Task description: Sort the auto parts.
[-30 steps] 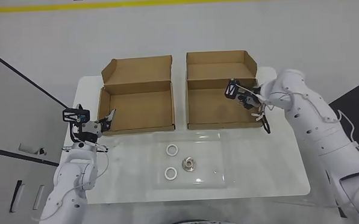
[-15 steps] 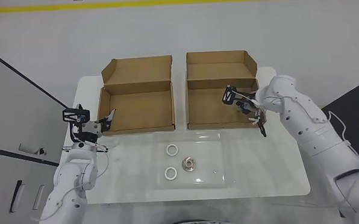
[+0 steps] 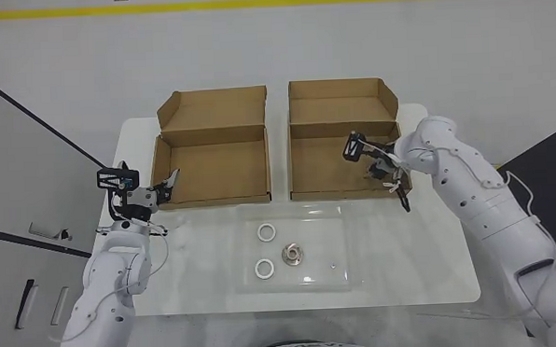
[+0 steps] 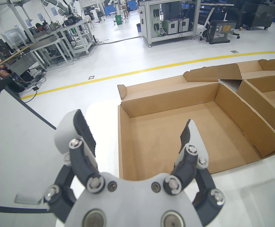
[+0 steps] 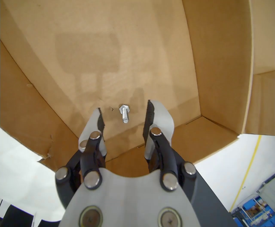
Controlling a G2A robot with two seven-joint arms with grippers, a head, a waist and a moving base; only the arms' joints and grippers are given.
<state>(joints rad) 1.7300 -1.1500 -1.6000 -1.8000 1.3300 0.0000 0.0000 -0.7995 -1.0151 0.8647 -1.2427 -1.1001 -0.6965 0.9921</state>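
Brown cardboard lies all round the right fingers, which hang parted over the floor of the right box with nothing between them. A small silver bolt stands upright on the cardboard just beyond their tips, in line with the gap and touching neither finger, its hex head down. The left fingers are spread wide and empty at the side of the left box, whose near side wall lines up with the gap between them. Well apart from both pairs of fingers, on the white table, a clear tray holds two white rings and a metal part just beside them.
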